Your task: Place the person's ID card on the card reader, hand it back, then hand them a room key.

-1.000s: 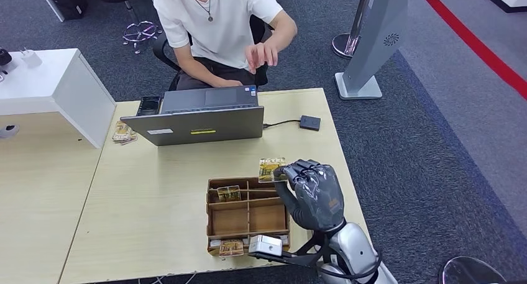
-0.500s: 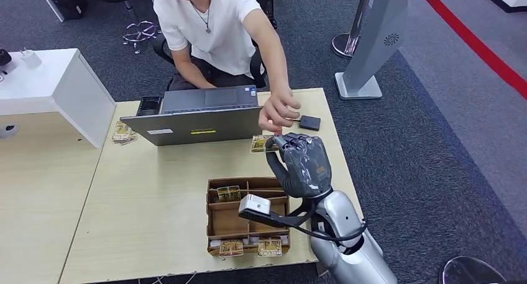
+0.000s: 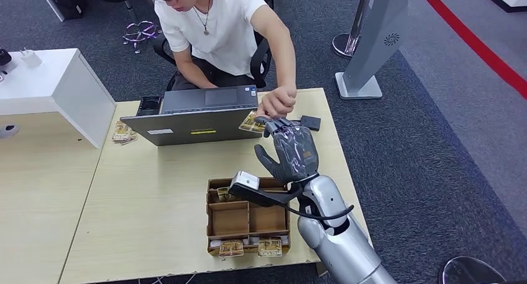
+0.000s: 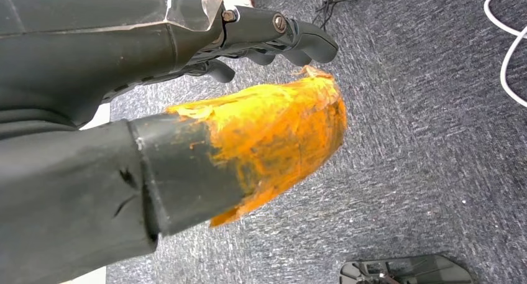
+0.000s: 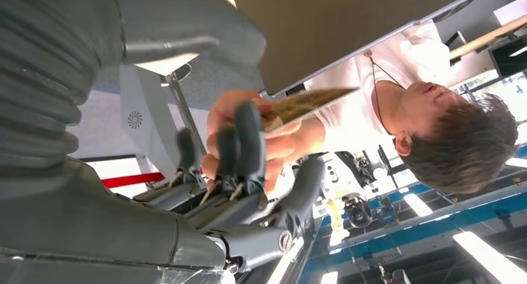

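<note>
Room key card (image 3: 252, 123) up off the worktop (image 3: 149, 191), small and flat, yellow-brown printed face, tilted. Pinched at one end by the person's hand (image 3: 277, 102), touching the fingertips (image 3: 271, 122) of the right hand (image 3: 291, 152) at the same spot; grip there not clear from the head view. Seen edge-on in the right wrist view, card (image 5: 307, 102) lying across the person's fingers with robot fingertips (image 5: 247, 119) against it. Black card reader (image 3: 310, 122) flat on the worktop just beside, cable attached.
</note>
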{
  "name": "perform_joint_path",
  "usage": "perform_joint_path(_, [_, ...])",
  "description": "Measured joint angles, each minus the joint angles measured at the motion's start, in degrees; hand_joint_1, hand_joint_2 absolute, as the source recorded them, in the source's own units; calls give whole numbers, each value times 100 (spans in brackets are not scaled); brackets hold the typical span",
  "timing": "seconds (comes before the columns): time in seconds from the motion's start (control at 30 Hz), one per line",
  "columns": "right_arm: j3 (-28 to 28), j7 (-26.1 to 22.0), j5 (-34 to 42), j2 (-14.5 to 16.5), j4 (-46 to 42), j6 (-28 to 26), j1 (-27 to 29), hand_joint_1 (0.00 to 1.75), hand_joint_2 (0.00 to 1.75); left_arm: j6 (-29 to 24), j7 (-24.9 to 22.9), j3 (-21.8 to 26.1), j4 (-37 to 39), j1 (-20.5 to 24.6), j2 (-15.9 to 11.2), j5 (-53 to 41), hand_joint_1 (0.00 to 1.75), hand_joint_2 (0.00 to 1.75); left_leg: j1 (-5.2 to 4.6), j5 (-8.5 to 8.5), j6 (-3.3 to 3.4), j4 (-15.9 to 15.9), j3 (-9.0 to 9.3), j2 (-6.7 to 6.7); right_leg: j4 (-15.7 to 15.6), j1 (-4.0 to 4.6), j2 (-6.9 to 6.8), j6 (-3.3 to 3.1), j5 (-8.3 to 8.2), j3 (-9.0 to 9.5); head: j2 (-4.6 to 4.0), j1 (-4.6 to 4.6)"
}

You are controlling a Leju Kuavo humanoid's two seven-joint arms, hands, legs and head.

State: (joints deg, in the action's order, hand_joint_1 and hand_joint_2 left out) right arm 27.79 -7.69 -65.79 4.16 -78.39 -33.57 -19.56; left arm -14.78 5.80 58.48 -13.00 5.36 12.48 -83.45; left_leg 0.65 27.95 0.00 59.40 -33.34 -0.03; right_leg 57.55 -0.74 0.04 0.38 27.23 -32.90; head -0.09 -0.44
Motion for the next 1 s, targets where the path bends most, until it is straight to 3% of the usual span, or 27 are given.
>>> perform_joint_path(0.53, [-109,10,126,20,-116,-144,243,0,175,-4,32,-1,0,-15,-16,105,0,0,0,0,0,0,0,0,0,0,0,0,0,-1,0,0])
perform_joint_path(0.77, [-292,-247,569,-16,-670,-329,810,0,175,-27,61,1,0,-50,-40,184,0,0,0,1,0,0,0,-1,-1,0,-1,0,1,-3,0,0])
perform_joint_path(1.0, [-606,-808,1575,-33,-1278,-220,1538,0,175,-63,61,2,0,-76,-46,272,0,0,0,2,0,0,-1,-1,-1,0,-1,0,1,-3,0,0])
